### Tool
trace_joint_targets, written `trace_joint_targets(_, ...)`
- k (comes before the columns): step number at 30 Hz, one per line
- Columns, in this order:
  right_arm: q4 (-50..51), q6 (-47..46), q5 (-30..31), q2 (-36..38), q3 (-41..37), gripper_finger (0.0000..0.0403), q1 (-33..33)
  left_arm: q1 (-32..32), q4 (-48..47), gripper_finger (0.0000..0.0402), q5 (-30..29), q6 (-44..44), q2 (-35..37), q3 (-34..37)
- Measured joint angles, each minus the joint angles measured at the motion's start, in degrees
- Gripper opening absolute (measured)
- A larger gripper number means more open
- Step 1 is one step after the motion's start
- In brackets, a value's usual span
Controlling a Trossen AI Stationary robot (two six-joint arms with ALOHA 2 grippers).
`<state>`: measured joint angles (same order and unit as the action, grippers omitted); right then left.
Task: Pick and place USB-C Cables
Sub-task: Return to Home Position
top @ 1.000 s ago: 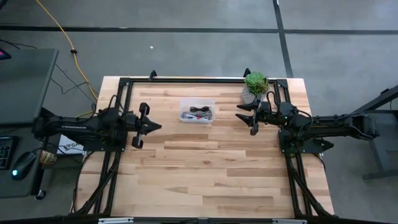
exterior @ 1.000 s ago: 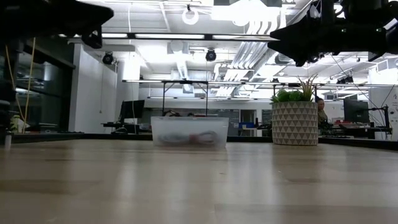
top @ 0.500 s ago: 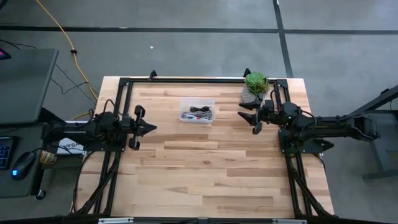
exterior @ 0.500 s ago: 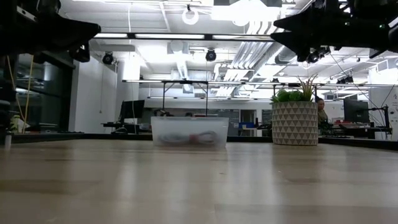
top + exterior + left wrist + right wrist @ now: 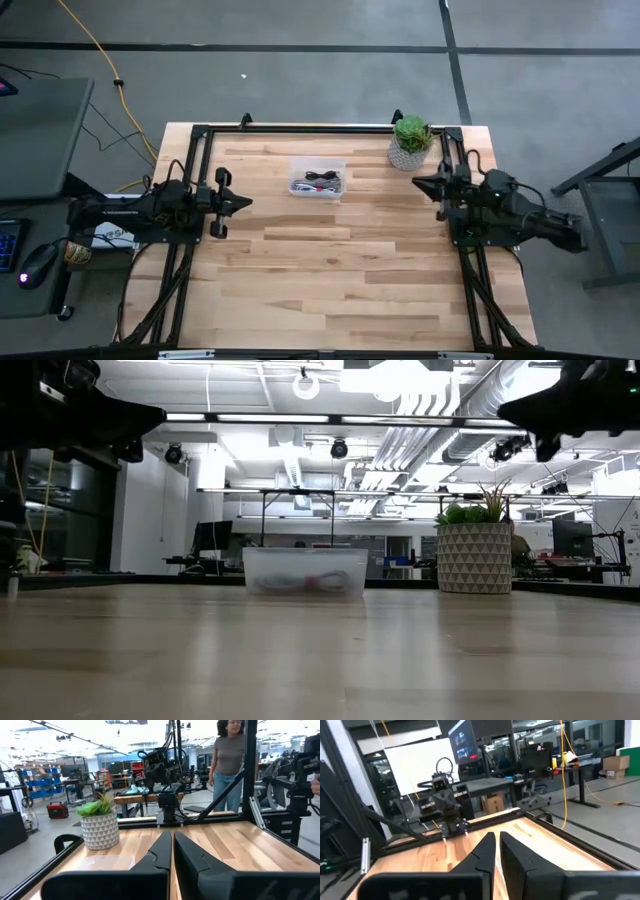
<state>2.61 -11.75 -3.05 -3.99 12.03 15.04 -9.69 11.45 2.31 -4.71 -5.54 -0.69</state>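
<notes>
Lying together in the clear bin [image 5: 317, 163], the cables [image 5: 320, 182] show from above as a small tangle of dark and pale strands, and the bundles cannot be told apart. The low view adds a reddish loop against the bin's front wall. The bin stands on the desk [image 5: 330, 270] toward its far edge, roughly midway between the two arms. The plant [image 5: 410, 138] in its patterned pot stands well off to the bin's right, near the far right corner. The left fingers [image 5: 243, 201] hang above the desk's left side, pointing toward the middle. They are well apart from the bin and a little nearer the front than it is. In the left wrist view they are pressed together with only a thin slit between them, and they are empty. Past their tips are the bin's pale wall, the plant, the right arm [image 5: 165, 775] across the desk and a person [image 5: 230, 760] standing in the room behind. The right fingers [image 5: 420, 182] hang over the desk's right side, near the plant on its front side. They point toward the left arm [image 5: 445, 805] and are well apart from the bin. The right wrist view shows them likewise closed to a slit and empty. In the low view both arms are dark shapes at the upper corners, well above the desk.
</notes>
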Motion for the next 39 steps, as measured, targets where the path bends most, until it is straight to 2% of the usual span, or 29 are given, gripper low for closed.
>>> trace_joint_targets(2,2.63,0.03,-0.02,3.96,-0.43,0.0019,-0.64,0.00,-0.09,0.0000,0.00,0.00,-0.03,0.00)
trace_joint_targets(5,2.72,1.01,-0.41,3.33,-2.09,0.0004,-2.00,0.00,-0.09,0.0000,-0.02,0.00,-0.04,0.00)
trace_joint_targets(13,-12.42,1.70,-0.82,2.65,-11.41,0.0002,-4.74,0.00,-0.09,0.0000,-0.18,0.00,-0.46,0.00)
trace_joint_targets(22,-11.11,5.54,-4.58,2.65,-11.47,0.0000,-7.70,0.00,-0.07,0.0000,-0.20,0.00,-0.46,0.00)
trace_joint_targets(39,-4.26,4.72,-2.51,2.10,-11.50,0.0000,-9.59,-0.01,-0.07,0.0000,-0.17,0.00,-0.46,0.00)
